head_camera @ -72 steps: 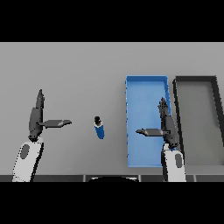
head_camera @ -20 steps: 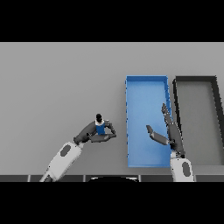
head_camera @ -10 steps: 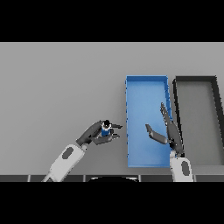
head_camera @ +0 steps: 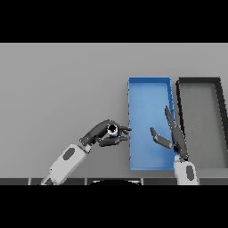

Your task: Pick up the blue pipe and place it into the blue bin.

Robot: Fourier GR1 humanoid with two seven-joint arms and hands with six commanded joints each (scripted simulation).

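The blue pipe (head_camera: 113, 130) is held on end in my left hand (head_camera: 101, 135), so only its dark ringed top and a bit of blue show between the curled fingers and thumb. That hand sits just left of the blue bin (head_camera: 149, 84), its fingertips close to the bin's left wall. My right hand (head_camera: 171, 135) hovers open over the bin's lower right part, fingers straight and thumb stuck out to the left.
A black bin (head_camera: 198, 82) stands directly right of the blue one, their long sides almost touching. Grey table stretches to the left and to the far side of both bins.
My left hand has closed on the pipe, tipped it so its end faces up, and carried it right toward the blue bin. The right hand has barely shifted.
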